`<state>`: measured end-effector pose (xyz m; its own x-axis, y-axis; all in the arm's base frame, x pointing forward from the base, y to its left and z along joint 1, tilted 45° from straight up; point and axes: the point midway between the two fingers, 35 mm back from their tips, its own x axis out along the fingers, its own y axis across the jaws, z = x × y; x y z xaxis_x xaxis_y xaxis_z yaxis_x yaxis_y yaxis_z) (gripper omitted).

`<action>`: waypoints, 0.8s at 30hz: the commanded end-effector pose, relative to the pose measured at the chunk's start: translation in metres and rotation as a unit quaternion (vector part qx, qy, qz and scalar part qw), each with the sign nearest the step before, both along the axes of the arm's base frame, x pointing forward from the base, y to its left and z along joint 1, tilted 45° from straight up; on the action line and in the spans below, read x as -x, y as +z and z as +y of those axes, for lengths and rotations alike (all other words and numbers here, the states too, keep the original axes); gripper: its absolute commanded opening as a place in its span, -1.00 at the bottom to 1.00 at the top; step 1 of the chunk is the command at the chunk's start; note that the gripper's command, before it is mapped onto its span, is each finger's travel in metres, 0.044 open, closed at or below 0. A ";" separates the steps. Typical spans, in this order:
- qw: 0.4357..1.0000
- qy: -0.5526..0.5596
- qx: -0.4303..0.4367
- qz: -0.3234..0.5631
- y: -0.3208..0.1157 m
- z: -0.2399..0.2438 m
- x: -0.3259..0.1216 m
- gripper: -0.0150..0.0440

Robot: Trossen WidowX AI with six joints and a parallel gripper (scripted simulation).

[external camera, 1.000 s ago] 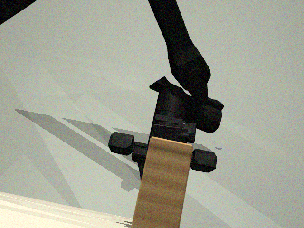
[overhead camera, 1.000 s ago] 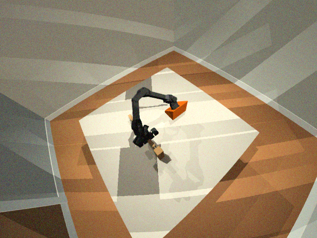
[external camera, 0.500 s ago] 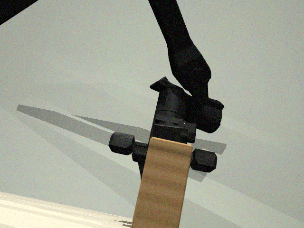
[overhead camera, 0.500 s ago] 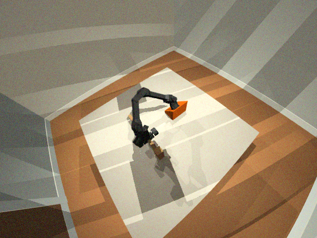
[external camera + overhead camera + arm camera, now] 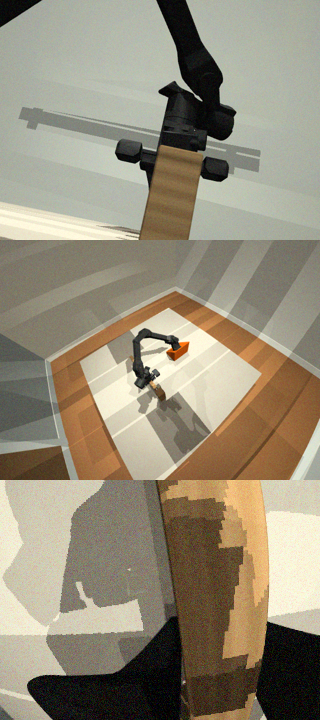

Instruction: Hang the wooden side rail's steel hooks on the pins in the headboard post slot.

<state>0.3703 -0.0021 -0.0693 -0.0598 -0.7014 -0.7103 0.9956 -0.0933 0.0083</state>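
Observation:
The wooden side rail runs under my gripper toward the post, and its far end shows at the upper left of the arm in the top view. My gripper is shut on the rail, with a dark finger on each side in the wrist view. The headboard post stands just beyond the rail's near end and, in the exterior view, hides the rail and fingertips. The hooks, slot and pins cannot be made out, so I cannot tell whether the hooks sit on the pins.
An orange box-like block surrounds the arm's base, behind and right of the post in the top view. The arm arches from there to the rail. A pale table top lies under everything, crossed by shadow bands. A dark shape fills the exterior view's upper left corner.

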 end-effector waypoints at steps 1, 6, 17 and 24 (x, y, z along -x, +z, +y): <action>1.000 0.007 -0.003 -0.006 0.002 0.007 -0.004 -0.49; 1.000 0.007 -0.003 -0.006 0.002 0.007 -0.005 -0.49; 1.000 0.007 -0.003 -0.006 0.000 0.008 -0.004 -0.49; 1.000 0.007 -0.003 -0.006 -0.001 0.008 -0.004 -0.49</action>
<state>0.3710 -0.0009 -0.0707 -0.0597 -0.7014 -0.7103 0.9957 -0.0927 0.0078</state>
